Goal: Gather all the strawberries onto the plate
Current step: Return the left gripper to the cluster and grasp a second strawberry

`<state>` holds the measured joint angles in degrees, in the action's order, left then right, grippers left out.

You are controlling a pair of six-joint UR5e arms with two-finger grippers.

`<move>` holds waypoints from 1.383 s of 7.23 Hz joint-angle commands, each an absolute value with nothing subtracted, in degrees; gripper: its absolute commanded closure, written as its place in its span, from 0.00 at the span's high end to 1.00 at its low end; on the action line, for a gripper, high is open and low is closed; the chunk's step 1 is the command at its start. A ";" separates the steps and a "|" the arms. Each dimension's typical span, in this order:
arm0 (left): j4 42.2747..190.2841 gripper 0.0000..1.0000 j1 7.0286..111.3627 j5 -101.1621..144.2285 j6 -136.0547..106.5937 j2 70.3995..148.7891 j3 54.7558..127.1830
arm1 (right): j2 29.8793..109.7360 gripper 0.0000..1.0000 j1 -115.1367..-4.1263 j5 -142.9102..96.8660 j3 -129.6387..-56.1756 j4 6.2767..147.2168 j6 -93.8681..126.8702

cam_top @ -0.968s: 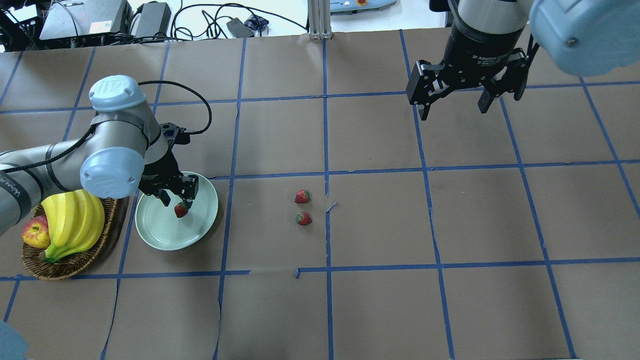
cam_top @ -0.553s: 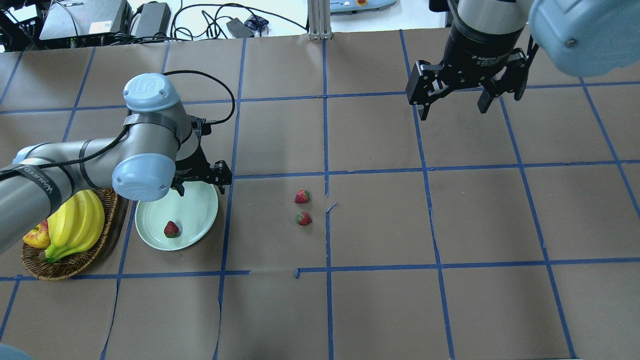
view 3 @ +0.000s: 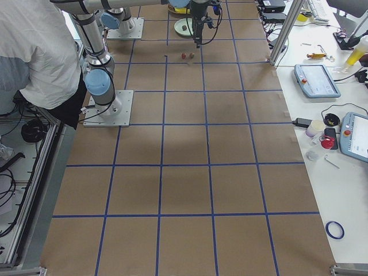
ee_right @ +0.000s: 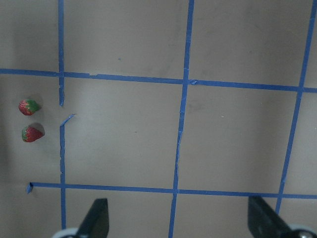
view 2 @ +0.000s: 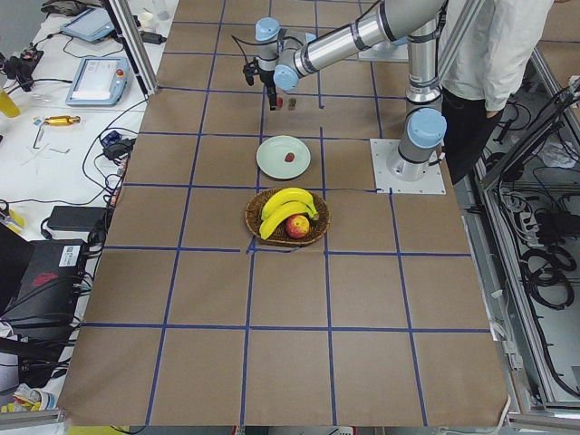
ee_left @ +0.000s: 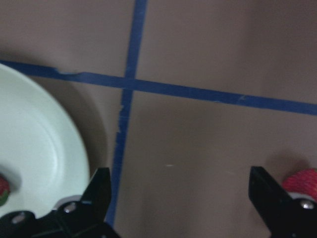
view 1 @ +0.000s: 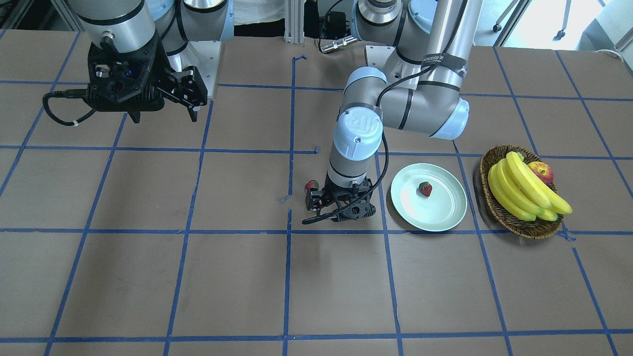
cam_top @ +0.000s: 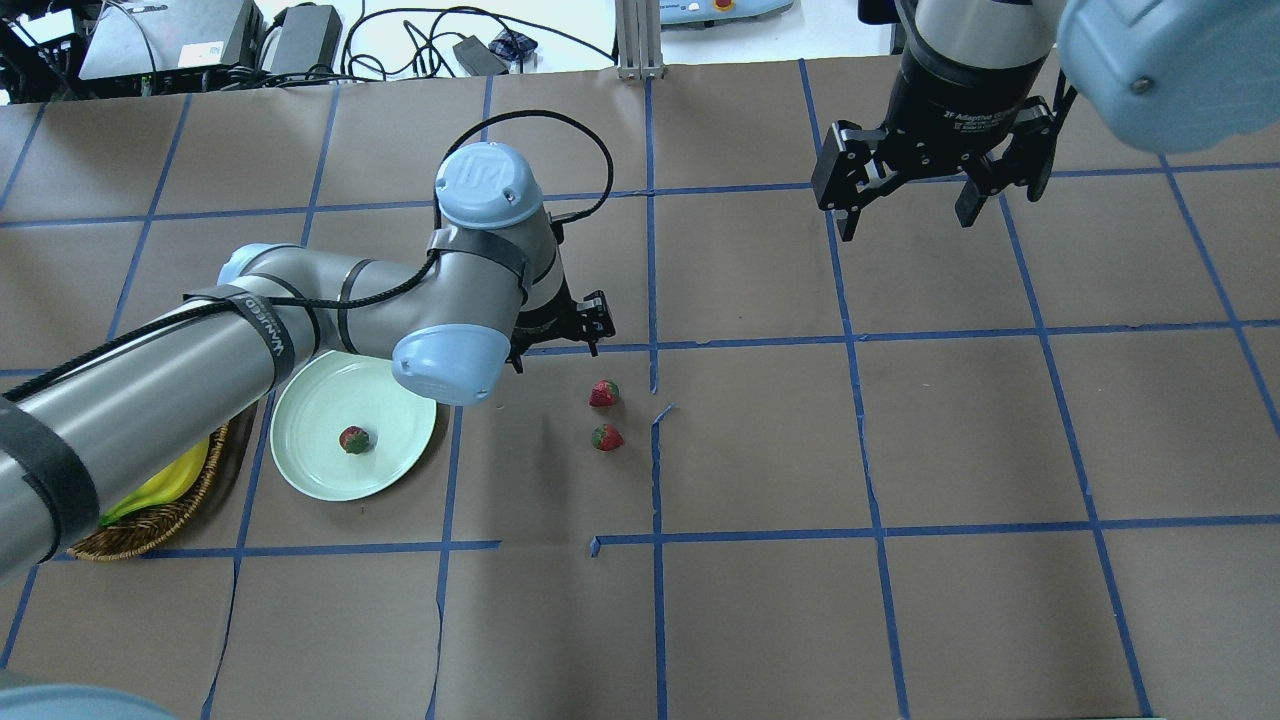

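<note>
The pale mint plate [cam_top: 318, 472] [view 1: 437, 213] holds one small red strawberry [cam_top: 353, 439] [view 1: 425, 188]. Two more strawberries [cam_top: 603, 393] [cam_top: 607, 437] lie on the brown paper to its right, close together. My left gripper [cam_top: 556, 343] [view 1: 337, 208] hangs open and empty between the plate and that pair, just back-left of the nearer berry. In the left wrist view the plate [ee_left: 39, 148] is at the left and a strawberry [ee_left: 303, 182] at the right edge. My right gripper [cam_top: 905, 218] [view 1: 163, 114] stands open and high at the far right; its wrist view shows both loose strawberries [ee_right: 29, 106] [ee_right: 32, 133].
A wicker basket [view 1: 528, 229] [cam_top: 150, 522] with bananas [view 1: 524, 190] and an apple [view 1: 540, 172] stands just beyond the plate on the left side. My left arm's forearm crosses over the basket in the overhead view. Blue tape lines grid the paper.
My left gripper let go of the strawberry, which now lies on the plate. The left arm then swung right, off the plate, towards the two loose strawberries. The right arm stayed put.
</note>
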<state>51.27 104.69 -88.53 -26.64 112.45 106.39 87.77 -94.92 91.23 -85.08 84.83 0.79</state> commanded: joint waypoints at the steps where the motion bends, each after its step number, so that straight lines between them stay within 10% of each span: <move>1: 48.61 0.90 106.96 -86.05 -29.00 115.39 106.26 | 87.54 1.00 -94.92 91.23 -85.08 84.82 0.79; 5: 48.95 0.50 107.23 -86.40 -28.30 116.63 106.43 | 87.45 1.00 -94.75 91.23 -85.08 84.99 0.79; 7: 48.96 0.08 107.23 -86.66 -27.69 116.37 106.26 | 87.10 1.00 -94.66 91.23 -85.08 85.08 0.79; 10: 56.12 0.04 102.08 -92.17 -16.57 111.55 105.91 | 87.10 1.00 -94.66 91.23 -84.99 85.08 0.70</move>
